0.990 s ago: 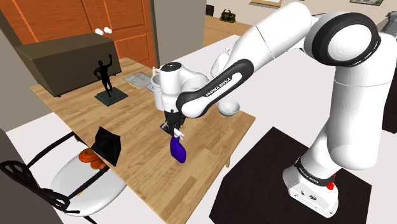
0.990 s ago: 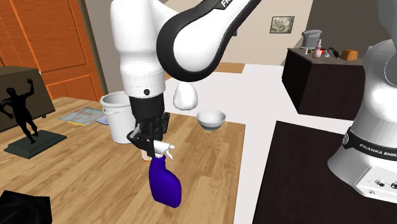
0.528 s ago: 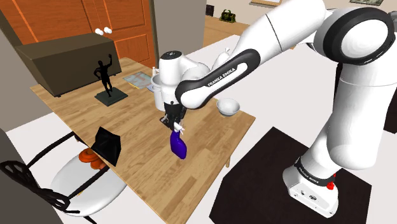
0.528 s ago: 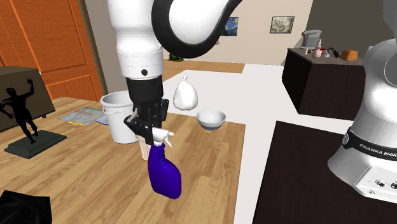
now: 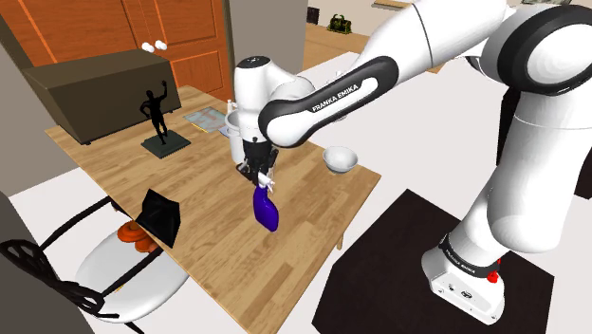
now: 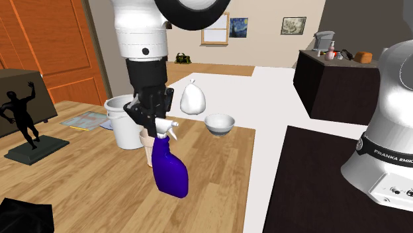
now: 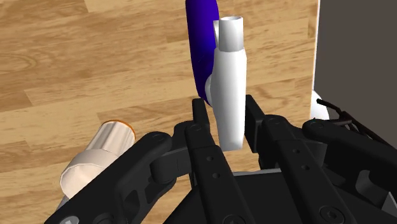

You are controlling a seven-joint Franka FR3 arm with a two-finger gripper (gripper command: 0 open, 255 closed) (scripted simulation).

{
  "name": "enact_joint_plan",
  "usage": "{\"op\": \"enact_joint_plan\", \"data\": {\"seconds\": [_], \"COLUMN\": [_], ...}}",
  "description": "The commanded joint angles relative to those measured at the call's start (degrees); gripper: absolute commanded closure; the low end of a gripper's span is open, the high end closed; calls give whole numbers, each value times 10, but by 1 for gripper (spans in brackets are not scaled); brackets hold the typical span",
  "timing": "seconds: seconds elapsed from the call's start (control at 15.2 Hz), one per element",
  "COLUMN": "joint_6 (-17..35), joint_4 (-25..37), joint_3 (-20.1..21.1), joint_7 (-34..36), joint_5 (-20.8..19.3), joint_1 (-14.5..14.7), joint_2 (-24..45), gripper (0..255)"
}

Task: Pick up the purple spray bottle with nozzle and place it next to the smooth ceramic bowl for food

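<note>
Hand (image 6: 161, 126) clamped on the white nozzle head of the purple bottle (image 6: 169, 171), so the body hangs below, seemingly clear of the table (image 6: 218, 179); bowl (image 6: 219, 123) stands apart, toward the second exterior view's right, so carry comes next.

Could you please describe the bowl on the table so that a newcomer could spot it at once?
Start at the big wooden table. At its far corner, toward the second exterior view's right, a small white bowl sits near a knotted white bag. Unlike the bag and the tall white bucket, it is low, shallow and rounded.
</note>
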Motion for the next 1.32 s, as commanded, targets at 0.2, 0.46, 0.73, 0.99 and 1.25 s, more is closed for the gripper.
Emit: {"op": "enact_joint_plan", "data": {"seconds": [0.2,0.46,0.73,0.99,1.25], "joint_6": [-33,-59,-87,-115,-143], "joint_4": [13,28,46,65,87], "joint_3": [4,6,8,9,10], "joint_7": [-7,-12,-17,-21,-24], "joint_5": [11,18,24,29,33], "joint_1": [-2,-4,-5,-6,-6], "joint_2": [-21,-34,-45,-54,-61], "gripper": [255,255,255,255,255]}}
